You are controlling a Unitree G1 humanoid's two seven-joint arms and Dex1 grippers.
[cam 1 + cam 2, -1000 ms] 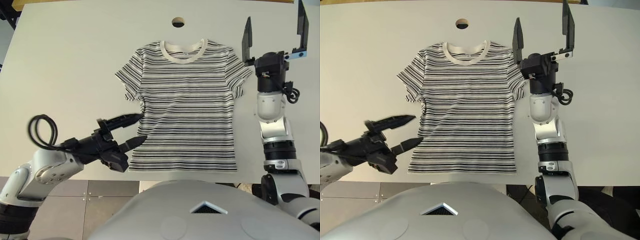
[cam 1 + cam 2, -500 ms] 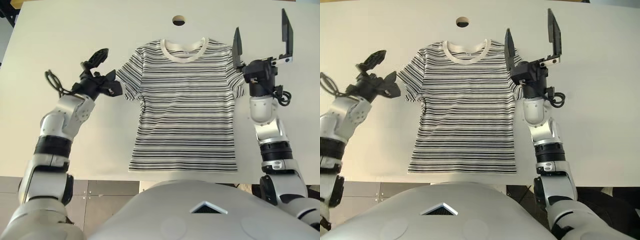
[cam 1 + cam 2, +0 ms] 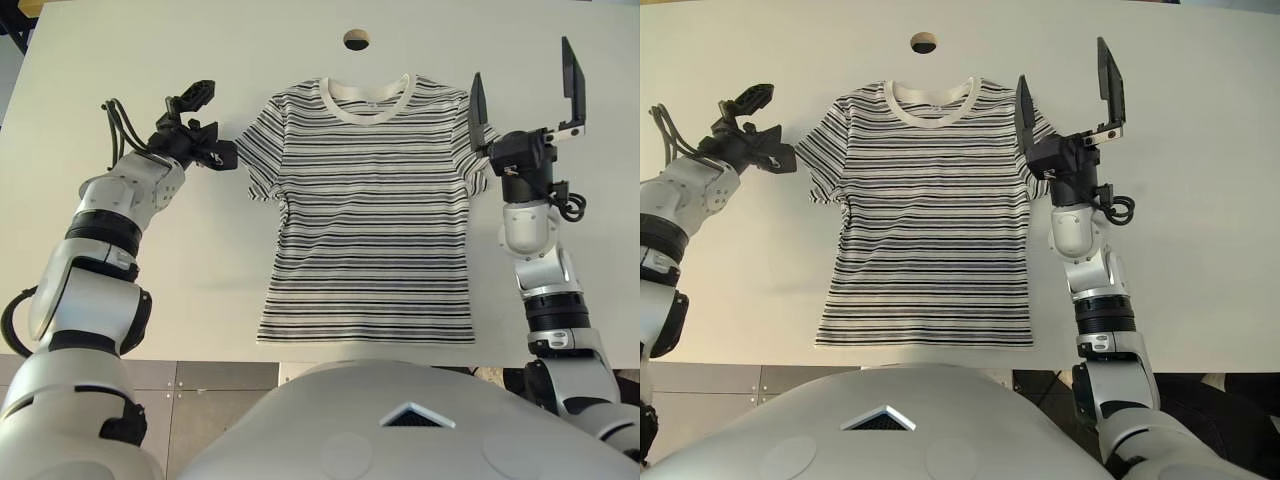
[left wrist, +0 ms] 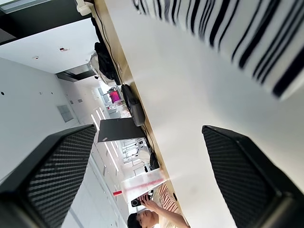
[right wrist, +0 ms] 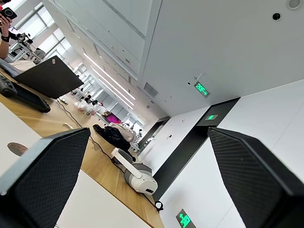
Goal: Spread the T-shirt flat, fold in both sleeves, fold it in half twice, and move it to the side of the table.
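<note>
A black-and-white striped T-shirt lies flat on the white table, collar toward the far edge and both sleeves spread out. My left gripper is open just beside the shirt's left sleeve, low over the table. The left wrist view has its two fingers apart over bare table, with the striped sleeve edge just beyond. My right gripper stands open with its fingers pointing up, raised over the right sleeve, and holds nothing.
A round cable hole sits in the table just beyond the collar. Bare table surface runs to the left and right of the shirt. The table's near edge lies just below the hem.
My left arm swung from the shirt's lower left hem up to the left sleeve. The right gripper came down and in toward the right sleeve, still open.
</note>
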